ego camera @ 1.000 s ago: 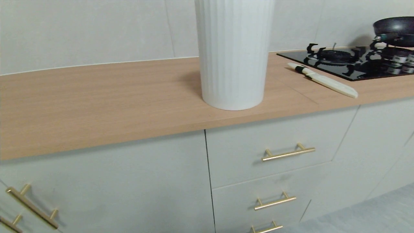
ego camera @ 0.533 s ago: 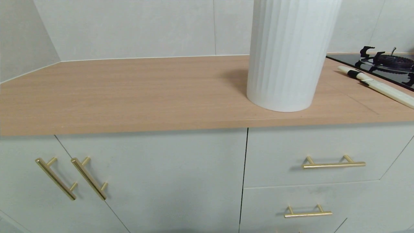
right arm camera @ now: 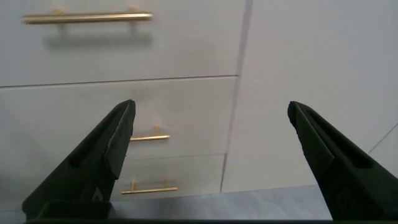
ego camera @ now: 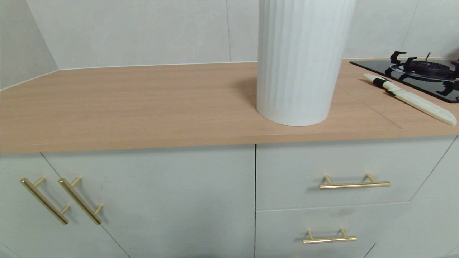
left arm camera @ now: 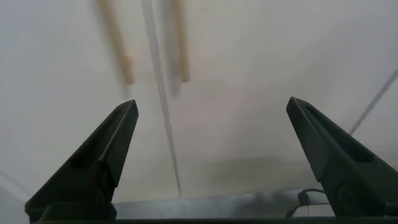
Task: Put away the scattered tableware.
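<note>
knife point(ego camera: 408, 99) lies flat on the wooden countertop point(ego camera: 143, 104), over at the robot's right, just beside the near edge of the black stove point(ego camera: 423, 73) and apart from it by a strip of bare wood. it is pale cream all along: a rounded cream handle towards the wall, a black band partway down the handle, then a long cream blade or sheath that tapers to a blunt tip. the tip points towards the counter's front edge and ends close to it. whether that pale length is a bare blade or a cover cannot be told.

to the left of the knife, well apart from it, a tall white ribbed container point(ego camera: 299, 64) stands upright on the counter, its top cut off by the head view's upper edge.

left gripper point(left arm camera: 211, 102) is spread wide, its two dark fingers far apart with nothing between them; it faces a pale cabinet front where two gold bar handles point(left arm camera: 180, 37) show blurred on either side of a door seam.

right gripper point(right arm camera: 211, 104) is likewise gaping and holds nothing; it faces the grey drawer fronts, with a gold drawer handle point(right arm camera: 87, 17) on the upper drawer and smaller ones below it. neither gripper touches the cabinets.
</note>
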Robot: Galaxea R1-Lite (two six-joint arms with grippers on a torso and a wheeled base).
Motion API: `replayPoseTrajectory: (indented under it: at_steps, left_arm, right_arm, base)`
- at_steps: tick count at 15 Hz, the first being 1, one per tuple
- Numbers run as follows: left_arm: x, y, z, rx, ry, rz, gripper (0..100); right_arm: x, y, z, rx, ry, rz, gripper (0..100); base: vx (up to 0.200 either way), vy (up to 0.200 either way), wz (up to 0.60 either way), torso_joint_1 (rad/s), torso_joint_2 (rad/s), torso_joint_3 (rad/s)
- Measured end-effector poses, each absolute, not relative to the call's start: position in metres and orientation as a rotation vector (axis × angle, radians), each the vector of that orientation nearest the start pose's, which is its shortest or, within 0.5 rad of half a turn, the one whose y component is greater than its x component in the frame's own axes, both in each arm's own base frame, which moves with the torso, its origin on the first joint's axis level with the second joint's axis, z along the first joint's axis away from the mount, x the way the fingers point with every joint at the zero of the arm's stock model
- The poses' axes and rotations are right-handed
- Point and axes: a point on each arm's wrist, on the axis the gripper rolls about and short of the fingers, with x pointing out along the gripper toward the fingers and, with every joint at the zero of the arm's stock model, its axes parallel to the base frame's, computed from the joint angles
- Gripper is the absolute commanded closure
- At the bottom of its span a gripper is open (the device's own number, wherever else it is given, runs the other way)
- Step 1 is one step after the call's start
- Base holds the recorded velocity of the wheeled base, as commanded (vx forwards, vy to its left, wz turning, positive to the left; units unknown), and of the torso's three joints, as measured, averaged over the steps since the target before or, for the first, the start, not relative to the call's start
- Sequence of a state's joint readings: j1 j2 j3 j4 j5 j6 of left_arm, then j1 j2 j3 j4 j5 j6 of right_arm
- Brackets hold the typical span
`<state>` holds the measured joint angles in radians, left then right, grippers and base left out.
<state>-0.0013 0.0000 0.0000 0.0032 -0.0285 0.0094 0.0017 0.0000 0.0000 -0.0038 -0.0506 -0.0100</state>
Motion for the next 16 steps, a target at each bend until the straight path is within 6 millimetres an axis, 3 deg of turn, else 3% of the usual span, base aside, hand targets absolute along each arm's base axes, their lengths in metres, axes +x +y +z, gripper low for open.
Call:
replayPoseTrajectory:
  at_steps: [3, 16]
  left_arm:
    - [-0.0228, -0.0006, 0.0752, 0.008, 0.003, -0.031, 0]
    - [-0.0228, -0.0006, 0.0752, 0.007, 0.003, -0.03, 0]
  right_arm:
    - [-0.0228, -0.0011, 0.0759, -0.01, -0.004, -0.05, 0]
    - [-0.0228, -0.0011, 0.0759, -0.011, -0.004, -0.05, 0]
  base:
    - [0.0, -0.2, 0.0, 0.004, 0.0, 0.001]
    - [0.0, 0.0, 0.0, 0.0, 0.0, 0.0]
